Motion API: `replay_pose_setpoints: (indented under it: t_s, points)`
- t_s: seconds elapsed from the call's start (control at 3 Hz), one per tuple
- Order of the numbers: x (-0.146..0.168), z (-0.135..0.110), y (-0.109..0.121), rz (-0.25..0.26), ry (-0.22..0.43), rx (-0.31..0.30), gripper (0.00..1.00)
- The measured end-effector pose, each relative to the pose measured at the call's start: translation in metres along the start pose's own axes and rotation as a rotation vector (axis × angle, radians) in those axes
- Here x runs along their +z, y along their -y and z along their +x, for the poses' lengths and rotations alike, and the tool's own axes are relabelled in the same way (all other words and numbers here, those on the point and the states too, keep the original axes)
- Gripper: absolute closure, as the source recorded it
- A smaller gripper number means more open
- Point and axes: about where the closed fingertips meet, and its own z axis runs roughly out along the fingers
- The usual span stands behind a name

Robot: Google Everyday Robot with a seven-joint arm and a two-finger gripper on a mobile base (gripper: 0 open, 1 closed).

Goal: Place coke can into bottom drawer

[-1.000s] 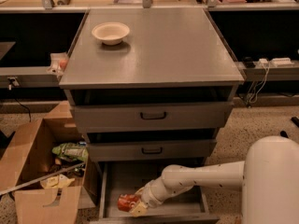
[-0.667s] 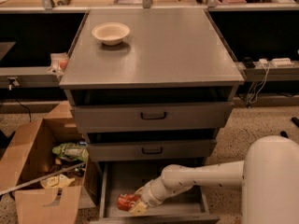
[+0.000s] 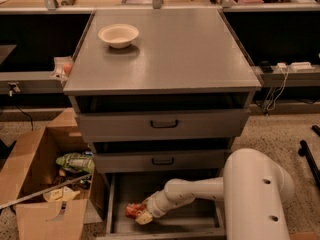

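Observation:
The coke can (image 3: 132,210) is held in my gripper, being lowered into the open bottom drawer (image 3: 200,224), at its left part. My gripper (image 3: 141,213) reaches down into the drawer from the right on the white arm (image 3: 200,191) and holds the can, with its pale fingers (image 3: 144,217) at the can's right end. The two upper drawers (image 3: 164,125) with black handles are nearly closed.
A white bowl (image 3: 118,35) sits on the grey cabinet top (image 3: 175,49) at the back left. An open cardboard box (image 3: 45,184) with packets stands on the floor left of the cabinet. My white upper arm is at the drawer's right front.

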Motion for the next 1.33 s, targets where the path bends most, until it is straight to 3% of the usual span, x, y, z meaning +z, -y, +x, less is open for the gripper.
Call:
replay_pose_setpoints:
  t_s: [0.33, 1.0, 1.33]
  points:
    - [0.03, 0.012, 0.021, 0.043, -0.017, 0.03, 1.0]
    - [0.062, 0.028, 0.06, 0.148, -0.003, 0.134, 0.58]
    - [0.065, 0.032, 0.073, 0.163, 0.02, 0.156, 0.35]
